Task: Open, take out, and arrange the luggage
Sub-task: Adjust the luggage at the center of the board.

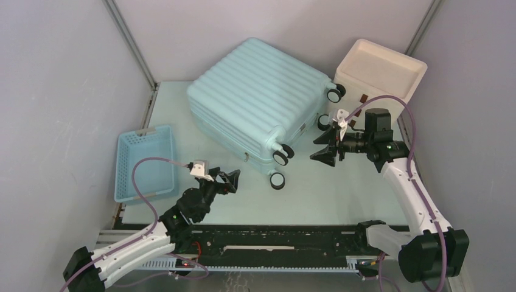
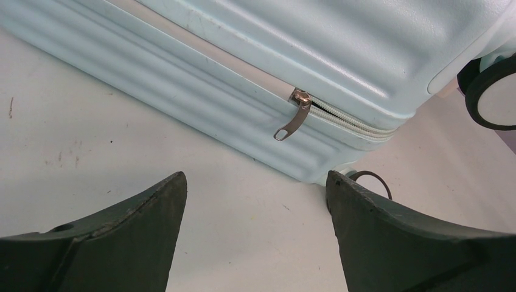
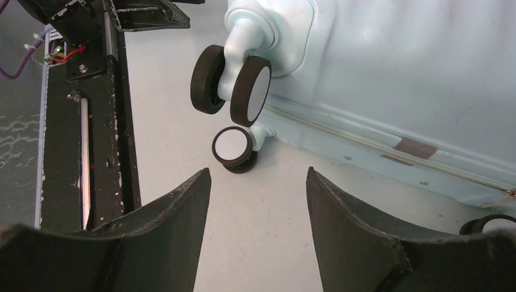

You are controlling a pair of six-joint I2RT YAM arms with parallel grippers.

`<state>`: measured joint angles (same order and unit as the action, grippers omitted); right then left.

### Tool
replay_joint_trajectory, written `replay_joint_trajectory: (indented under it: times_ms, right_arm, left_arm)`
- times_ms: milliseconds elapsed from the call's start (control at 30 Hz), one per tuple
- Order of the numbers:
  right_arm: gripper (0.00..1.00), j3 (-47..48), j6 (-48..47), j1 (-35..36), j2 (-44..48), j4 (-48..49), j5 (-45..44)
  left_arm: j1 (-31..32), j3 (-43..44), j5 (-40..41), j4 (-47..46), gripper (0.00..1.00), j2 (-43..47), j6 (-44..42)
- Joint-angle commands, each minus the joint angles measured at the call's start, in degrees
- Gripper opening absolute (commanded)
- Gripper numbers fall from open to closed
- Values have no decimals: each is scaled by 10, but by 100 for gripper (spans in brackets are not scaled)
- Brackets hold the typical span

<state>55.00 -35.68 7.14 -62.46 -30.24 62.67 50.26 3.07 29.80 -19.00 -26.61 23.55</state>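
Luggage (image 1: pixel 255 97): shut, flat on pale desk (image 1: pixel 341 188), long axis diagonal, wheels near-right; grey walls (image 1: pixel 61 91); my left gripper (image 1: pixel 230 179) wide and right gripper (image 1: pixel 320 146) part open, unladen.

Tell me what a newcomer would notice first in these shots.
The big mint-blue luggage dominates, lying flat mid-table with its shells together and its wheels at the right end. The left pincer stands open on the near side, aimed at the metal zipper pull hanging from the seam. The right pincer, part open, faces the wheels. A blue basket sits at the left edge, a cream box far right.
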Motion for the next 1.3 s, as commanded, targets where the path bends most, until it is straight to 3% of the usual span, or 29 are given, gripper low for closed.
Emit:
replay_joint_trajectory:
  times_ms: [0, 367, 733, 1000, 1267]
  right_arm:
    - [67, -2, -12, 7, 3, 6, -4]
    - [67, -2, -36, 32, 7, -1, -30]
    - [68, 43, -144, 64, 6, -72, -28]
    - [68, 68, -56, 90, -14, -82, 36]
    - [72, 27, 8, 106, -3, -35, 52]
  left_arm:
    - [2, 17, 13, -13, 89, 3, 6]
    - [2, 18, 16, -11, 85, 3, 8]
    - [2, 18, 15, -5, 80, 5, 8]
    - [2, 10, 17, -1, 80, 26, 8]
    - [2, 10, 20, -2, 80, 25, 9]
